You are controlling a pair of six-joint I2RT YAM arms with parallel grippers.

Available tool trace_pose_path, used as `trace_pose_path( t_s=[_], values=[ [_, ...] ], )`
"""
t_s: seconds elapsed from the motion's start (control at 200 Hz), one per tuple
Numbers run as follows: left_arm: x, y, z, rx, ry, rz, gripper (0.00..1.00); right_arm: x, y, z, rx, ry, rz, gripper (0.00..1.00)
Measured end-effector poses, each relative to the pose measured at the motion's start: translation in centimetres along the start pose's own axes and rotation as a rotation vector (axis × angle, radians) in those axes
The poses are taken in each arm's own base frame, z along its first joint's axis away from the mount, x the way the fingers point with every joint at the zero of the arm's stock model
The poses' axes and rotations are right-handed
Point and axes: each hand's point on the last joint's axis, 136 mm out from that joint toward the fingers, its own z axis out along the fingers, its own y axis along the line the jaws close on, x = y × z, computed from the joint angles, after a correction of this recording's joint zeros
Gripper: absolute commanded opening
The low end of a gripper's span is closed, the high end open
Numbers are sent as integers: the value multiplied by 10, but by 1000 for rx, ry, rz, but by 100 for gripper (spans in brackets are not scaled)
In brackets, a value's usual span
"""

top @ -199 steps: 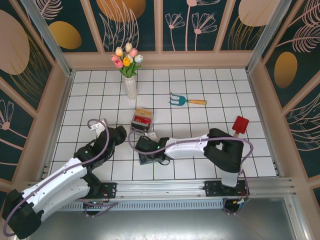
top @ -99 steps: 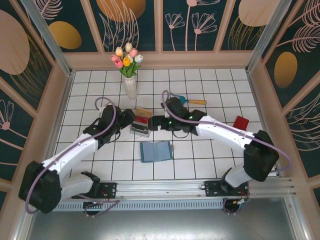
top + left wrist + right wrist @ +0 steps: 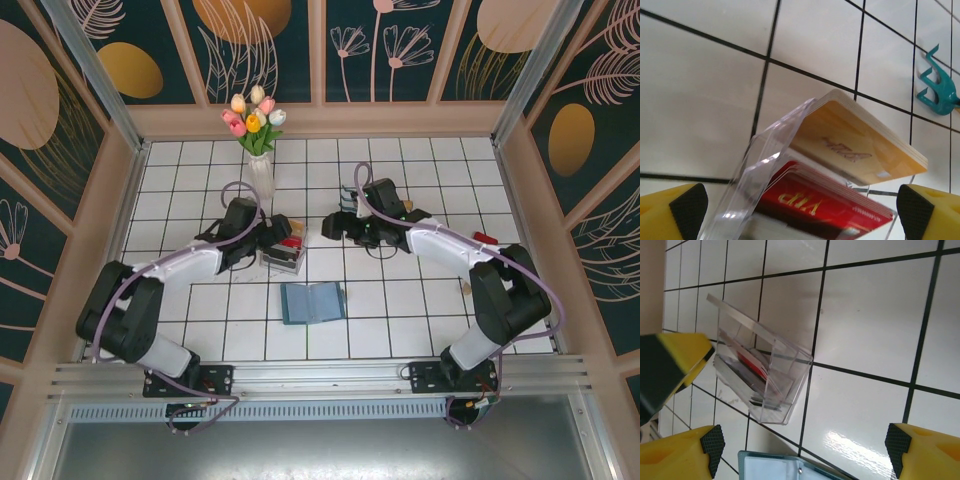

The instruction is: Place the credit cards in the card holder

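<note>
The credit cards stand in a clear tray (image 3: 283, 252): a stack of yellow cards (image 3: 855, 145) and, in front of it, a stack of red cards (image 3: 825, 205). My left gripper (image 3: 800, 220) is open right over the tray, its yellow fingers (image 3: 687, 207) wide apart on either side. The card holder (image 3: 312, 302) lies open on the tiles nearer the arm bases, teal with a pale inside (image 3: 785, 467). Just right of the tray my right gripper (image 3: 805, 455) hangs open above bare tile, looking at the tray (image 3: 762, 372) and a red card (image 3: 752, 362).
A white vase of tulips (image 3: 258, 150) stands behind the tray. A teal garden fork (image 3: 940, 82) lies on the tiles to the right of the tray, under the right arm. A small red object (image 3: 482, 238) sits at the right. Wooden walls enclose the tiled floor.
Both arms have swung away from the near side up to the tray. The right arm has left the card holder, which now lies uncovered and open. Both grippers have stayed wide.
</note>
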Motion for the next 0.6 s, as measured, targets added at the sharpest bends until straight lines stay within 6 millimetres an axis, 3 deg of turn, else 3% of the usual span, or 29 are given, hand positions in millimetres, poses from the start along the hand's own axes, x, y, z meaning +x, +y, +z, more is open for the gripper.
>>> trace_pose_path(
  t_s=[0.14,0.31,0.425,0.6],
  values=[
    [9,-11,19,56,69,48,98,-1,-19,-2,9,-2,39,87],
    [17,-34,29,185,125,55,97,4,-51,-7,45,-3,96,84],
    [23,-61,41,263,170,74,97,8,-66,-15,64,-13,116,79],
    [36,-119,63,377,222,105,93,13,-75,-34,77,-51,124,76]
  ],
)
